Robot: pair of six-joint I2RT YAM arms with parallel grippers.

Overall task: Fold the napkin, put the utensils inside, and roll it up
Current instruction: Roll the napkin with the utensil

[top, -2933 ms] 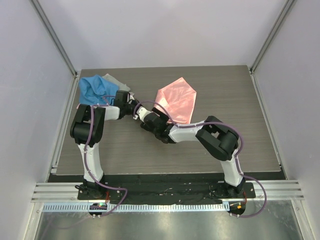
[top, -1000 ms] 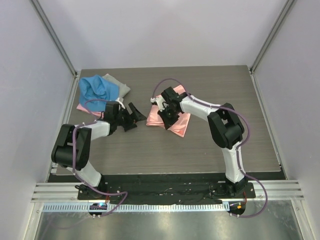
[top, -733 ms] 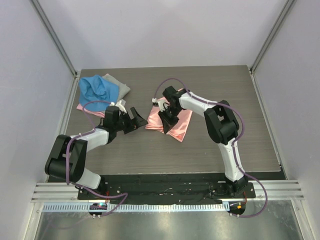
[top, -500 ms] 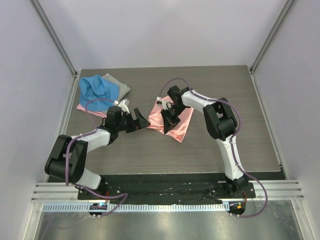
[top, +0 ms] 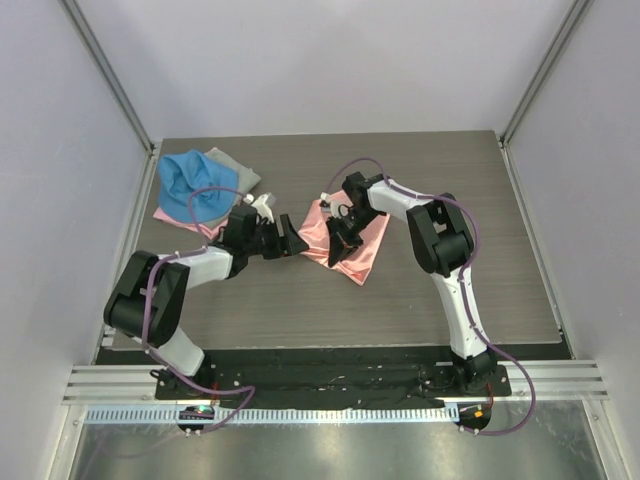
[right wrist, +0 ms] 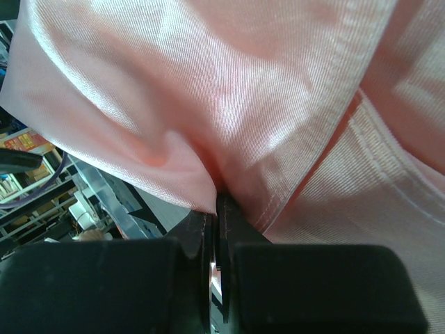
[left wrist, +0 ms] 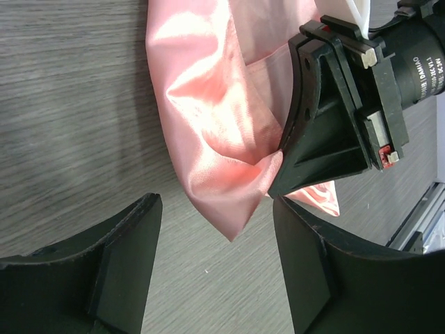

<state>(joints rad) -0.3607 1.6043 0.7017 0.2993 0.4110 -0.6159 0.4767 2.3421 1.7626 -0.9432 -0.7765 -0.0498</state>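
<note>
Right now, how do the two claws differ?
The right claw is shut, pinching a fold of the pink napkin; the left claw is open, holding nothing. The right claw reaches in from the far side; the left claw points in from the left. Both are black and two-fingered.

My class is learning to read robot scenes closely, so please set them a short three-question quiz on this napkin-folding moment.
1. True or false: the right gripper is shut on the napkin.
2. What lies at the far left, beside the grey cloth? A: a blue cloth. B: a plate. C: a cup.
3. Fill in: the jaws of the left gripper stand ____.

Key: 1 true; 2 A; 3 open.
</note>
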